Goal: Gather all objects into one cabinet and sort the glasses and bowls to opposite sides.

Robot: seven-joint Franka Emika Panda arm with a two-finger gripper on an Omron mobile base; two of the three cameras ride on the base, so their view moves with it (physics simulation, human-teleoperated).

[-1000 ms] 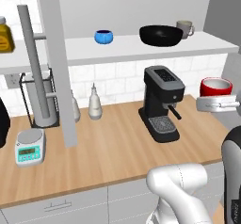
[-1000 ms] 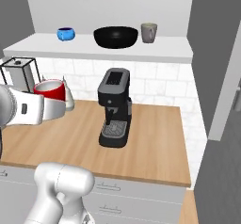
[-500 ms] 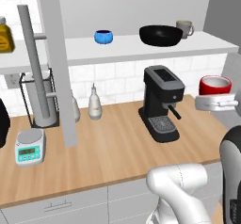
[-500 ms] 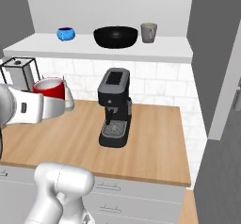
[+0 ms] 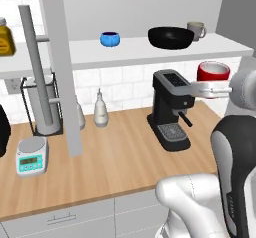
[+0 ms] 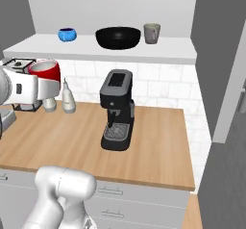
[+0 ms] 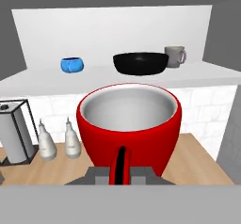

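Observation:
My gripper (image 5: 209,88) is shut on the handle of the glossy red cup (image 5: 213,72), held upright in the air to the right of the coffee machine and below the cabinet's white bottom board (image 5: 140,50). On that board stand the small blue bowl (image 5: 110,38) at the left, the wide black bowl (image 5: 171,37) in the middle and the grey-beige mug (image 5: 196,30) just right of it. In the hand view the red cup (image 7: 129,124) sits right in front, with the blue bowl (image 7: 72,64), black bowl (image 7: 140,63) and mug (image 7: 174,56) beyond it. The right base view shows the cup (image 6: 45,71) at the left.
A black coffee machine (image 5: 171,109) stands on the wooden counter (image 5: 115,162). Two white spray bottles (image 7: 59,140), a paper towel holder (image 5: 42,97) and a small scale (image 5: 31,155) are to the left. A grey cabinet panel (image 5: 62,67) hangs down at the left; a yellow-brown jar (image 5: 5,38) sits beyond it.
The gripper has lifted the red cup upward and slightly toward the coffee machine. The bowls and mug in the cabinet have not moved.

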